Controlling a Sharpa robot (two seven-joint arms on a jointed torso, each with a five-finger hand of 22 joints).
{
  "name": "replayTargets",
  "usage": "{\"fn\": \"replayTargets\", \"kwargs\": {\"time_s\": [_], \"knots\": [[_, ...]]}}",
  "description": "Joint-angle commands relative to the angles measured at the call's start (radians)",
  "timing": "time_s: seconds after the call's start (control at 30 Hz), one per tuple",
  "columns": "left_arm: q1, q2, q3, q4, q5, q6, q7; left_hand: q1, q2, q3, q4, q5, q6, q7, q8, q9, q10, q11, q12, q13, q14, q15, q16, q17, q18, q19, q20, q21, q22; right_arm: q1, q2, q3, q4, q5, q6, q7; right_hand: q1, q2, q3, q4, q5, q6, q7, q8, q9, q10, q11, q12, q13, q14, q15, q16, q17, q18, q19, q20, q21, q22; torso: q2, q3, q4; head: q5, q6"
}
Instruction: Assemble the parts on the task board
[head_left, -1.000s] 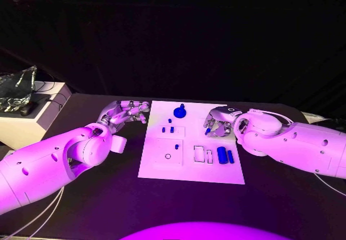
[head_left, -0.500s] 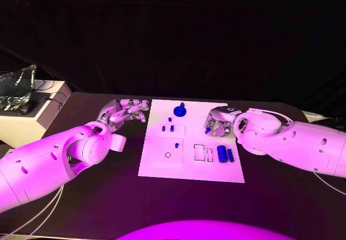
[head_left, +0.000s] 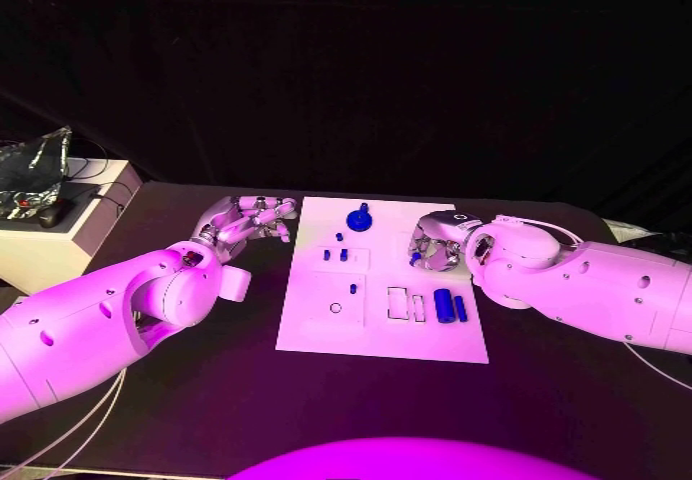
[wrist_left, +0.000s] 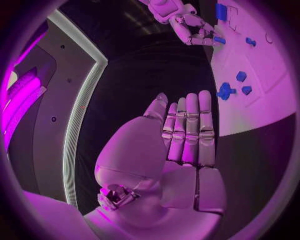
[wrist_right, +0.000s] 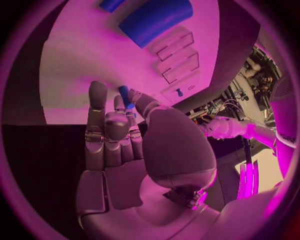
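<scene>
The black table (head_left: 202, 400) carries one white task board (head_left: 382, 340) between two hands. The right hand (head_left: 437, 245) sits at the board's right edge, its fingers (wrist_right: 134, 100) pinching one small blue part (wrist_right: 124, 94); the open slots (head_left: 405, 305) lie just nearer the robot, long axes running near to far. The left hand (head_left: 254, 220) rests off the board's far left corner, fingers straight, together, holding nothing. About eight loose blue parts lie on the board, the thick cylinder (head_left: 359, 219) largest.
</scene>
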Motion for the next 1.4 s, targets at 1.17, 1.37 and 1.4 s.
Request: {"fn": "replayTargets", "kwargs": {"time_s": [1.17,1.37,1.4], "knots": [[0.0,0.022,0.001,-0.011,0.001,0.016,0.002,0.002,0.004,0.005,0.009,0.0,-0.008,-0.001,-0.004,0.001,-0.008,-0.001,0.003,0.001,0.007,-0.002,0.0,-0.001,0.001,0.004,-0.001,0.0,0.005,0.029,-0.015,0.003,0.228,0.115,-0.101,-0.034,-0.02,0.045,0.023,-0.066,0.014,0.032,-0.009,0.004,0.035,0.042,-0.026,0.004,0.003,0.002,-0.008,0.002,0.01,0.008,0.028,-0.017,-0.002,0.042,-0.001,0.0002,0.0009,0.026,-0.001],[0.0,0.031,0.001,-0.014,0.001,0.024,0.004,-0.001,0.001,0.004,0.011,0.0,-0.006,-0.002,-0.003,0.001,-0.008,0.0,0.003,0.001,0.006,-0.001,0.0,-0.001,0.001,0.005,0.0,-0.001,0.006,-0.001,0.039,0.001,0.242,0.057,-0.109,-0.024,-0.02,0.046,0.024,-0.069,0.015,0.032,-0.007,0.004,0.035,0.042,-0.025,0.004,0.003,0.002,-0.008,0.0,0.007,0.008,0.029,-0.017,-0.003,0.044,0.0,-0.0007,0.0015,0.04,-0.006],[0.0,0.031,0.001,-0.014,0.001,0.024,0.005,-0.002,0.001,0.003,0.011,0.0,-0.006,-0.002,-0.003,0.001,-0.008,0.0,0.003,0.001,0.006,-0.001,0.0,-0.001,0.001,0.004,0.0,-0.002,0.006,-0.004,0.044,0.001,0.244,0.053,-0.11,-0.024,-0.02,0.046,0.024,-0.069,0.015,0.032,-0.007,0.004,0.035,0.042,-0.025,0.004,0.003,0.002,-0.008,0.0,0.007,0.008,0.029,-0.017,-0.003,0.044,0.0,-0.0008,0.0016,0.044,-0.006]]}}
